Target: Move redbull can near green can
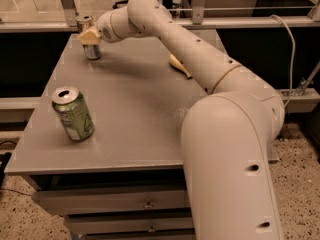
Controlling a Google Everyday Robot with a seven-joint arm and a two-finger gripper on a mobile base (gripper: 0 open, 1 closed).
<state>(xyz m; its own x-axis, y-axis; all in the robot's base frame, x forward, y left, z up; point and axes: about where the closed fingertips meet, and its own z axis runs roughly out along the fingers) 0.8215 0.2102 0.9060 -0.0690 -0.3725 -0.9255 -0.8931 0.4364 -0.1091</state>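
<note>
Nearest on the left, the green can (73, 115) stands upright close to the table's (135, 129) front edge, its opened silver top up. Further back, at the far left corner, the redbull can (92, 51) also stands on end, long axis vertical, well apart from the green one. The gripper (90, 35) sits at its midsection, a pale pad covering the can's front; whether the jaws clamp it cannot be told. To the right lies a yellowish object (178, 65), partly hidden by the arm (200, 59).
</note>
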